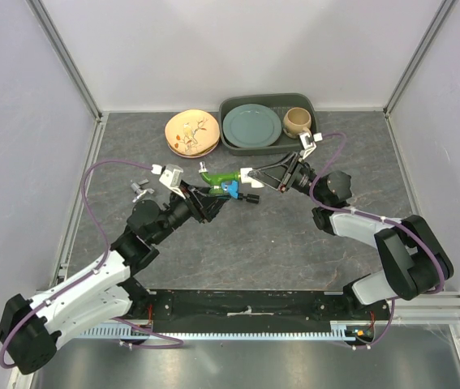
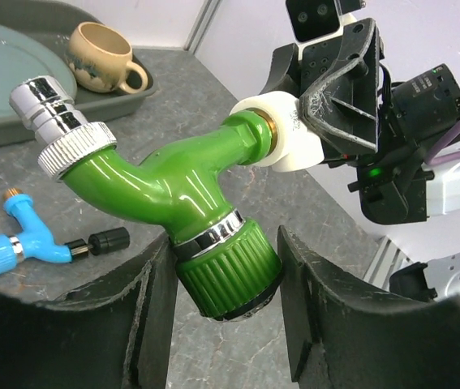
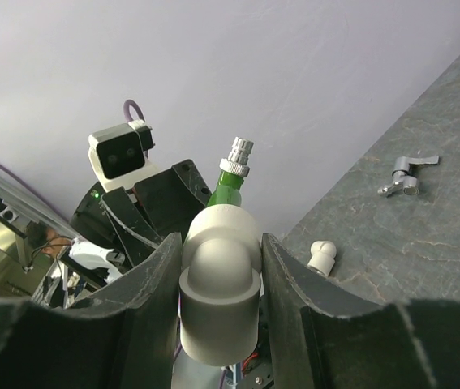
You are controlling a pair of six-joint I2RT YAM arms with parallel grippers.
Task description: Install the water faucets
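Observation:
The bright green faucet (image 2: 165,182) hangs in the air between both arms, above the table's middle (image 1: 217,177). My left gripper (image 2: 225,275) is shut on its ribbed green knob, one finger on each side. The faucet's threaded end sits in a white elbow fitting (image 2: 290,134), and my right gripper (image 3: 217,267) is shut on that fitting (image 3: 220,284). The faucet's chrome spout points away from the right wrist camera (image 3: 238,154). The light blue faucet (image 2: 27,239) with its black end lies on the table just under the two grippers (image 1: 231,189).
A second white elbow (image 3: 323,258) and a small grey metal piece (image 3: 404,174) lie on the table left of the grippers. At the back stand stacked patterned plates (image 1: 192,133) and a grey tray (image 1: 266,97) holding a teal plate (image 1: 252,126) and a mug (image 1: 297,122).

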